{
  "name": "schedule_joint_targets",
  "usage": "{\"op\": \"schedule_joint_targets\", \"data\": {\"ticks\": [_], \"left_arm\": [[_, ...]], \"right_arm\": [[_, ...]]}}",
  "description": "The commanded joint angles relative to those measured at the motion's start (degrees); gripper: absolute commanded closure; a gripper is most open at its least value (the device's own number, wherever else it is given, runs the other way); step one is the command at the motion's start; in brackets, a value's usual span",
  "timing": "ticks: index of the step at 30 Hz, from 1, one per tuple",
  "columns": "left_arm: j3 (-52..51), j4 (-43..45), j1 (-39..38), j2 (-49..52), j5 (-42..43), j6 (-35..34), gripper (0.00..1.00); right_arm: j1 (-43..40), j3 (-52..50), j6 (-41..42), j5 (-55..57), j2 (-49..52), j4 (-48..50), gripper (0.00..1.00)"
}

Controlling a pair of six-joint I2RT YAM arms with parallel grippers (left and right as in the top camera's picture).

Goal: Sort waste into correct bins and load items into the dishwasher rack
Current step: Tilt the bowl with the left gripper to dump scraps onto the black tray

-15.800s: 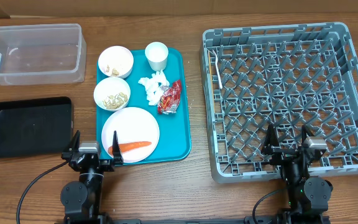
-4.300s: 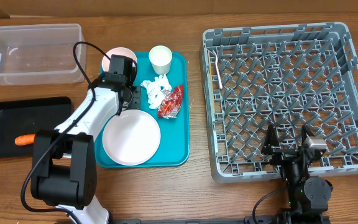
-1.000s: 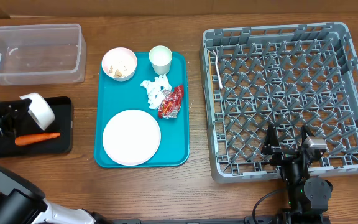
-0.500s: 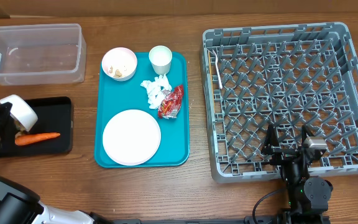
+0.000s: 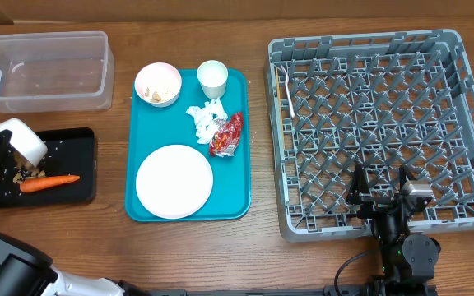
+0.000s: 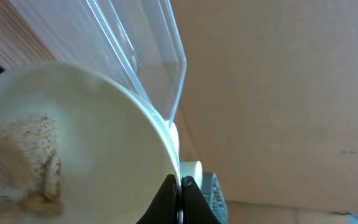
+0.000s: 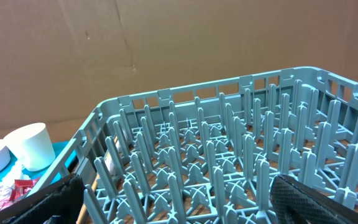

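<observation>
Two left fingers (image 6: 165,203) are pressed together on the rim of a small white bowl (image 5: 23,141), one pad inside the lip and one outside. I'm holding it tipped over the far left end of the black tray (image 5: 66,187). I judge the bowl to be light, stiff and smooth-sided, likely to chip if knocked. The lip is the only sensible hold, but a pinch that thin could let it swivel, so I'd move it slowly. Crumbly beige residue clings to the inside wall in the left wrist view.

Nuts (image 5: 16,173) lie scattered in the black tray, just beside the carrot stick (image 5: 49,182). The clear tub (image 5: 48,34) sits beyond. On the teal tray (image 5: 230,201) sit the plate (image 5: 174,181), the second bowl (image 5: 157,84), the cup (image 5: 211,76), the tissue (image 5: 204,119) and the red wrapper (image 5: 225,133). My right fingers (image 5: 359,185) are spread wide over the near part of the dishwasher rack (image 5: 275,148), holding nothing.

Half a second back the bowl hung lower over the tray and no nuts showed there. At the earliest frame both bowls were on the teal tray, the carrot stick was on the plate, and the left arm was parked at the near edge of the desk (image 5: 262,255).
</observation>
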Motion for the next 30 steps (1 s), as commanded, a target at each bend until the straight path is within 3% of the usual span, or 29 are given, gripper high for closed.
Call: {"op": "schedule_joint_targets", "data": {"ticks": [1, 16, 20, 23, 25, 30], "left_arm": [[0.0, 0.5, -0.1, 2.7, 4.9, -5.8, 0.96], [0.0, 2.3, -0.1, 7.7, 10.5, -6.3, 0.96], [0.0, -1.2, -0.1, 7.7, 8.8, -13.6, 0.96], [0.0, -0.2, -0.1, 7.7, 6.5, -14.6, 0.96], [0.0, 1.1, -0.1, 7.7, 11.0, -14.1, 0.96], [0.0, 3.4, -0.1, 7.7, 11.5, -17.0, 0.96]], "right_arm": [[-0.1, -0.6, 0.3, 0.8, -0.4, 0.3, 0.0], [-0.1, -0.6, 0.3, 0.8, -0.4, 0.3, 0.0], [-0.1, -0.6, 0.3, 0.8, -0.4, 0.3, 0.0], [-0.1, -0.6, 0.3, 0.8, -0.4, 0.3, 0.0], [-0.1, -0.6, 0.3, 0.8, -0.4, 0.3, 0.0], [-0.1, -0.6, 0.3, 0.8, -0.4, 0.3, 0.0]]}}
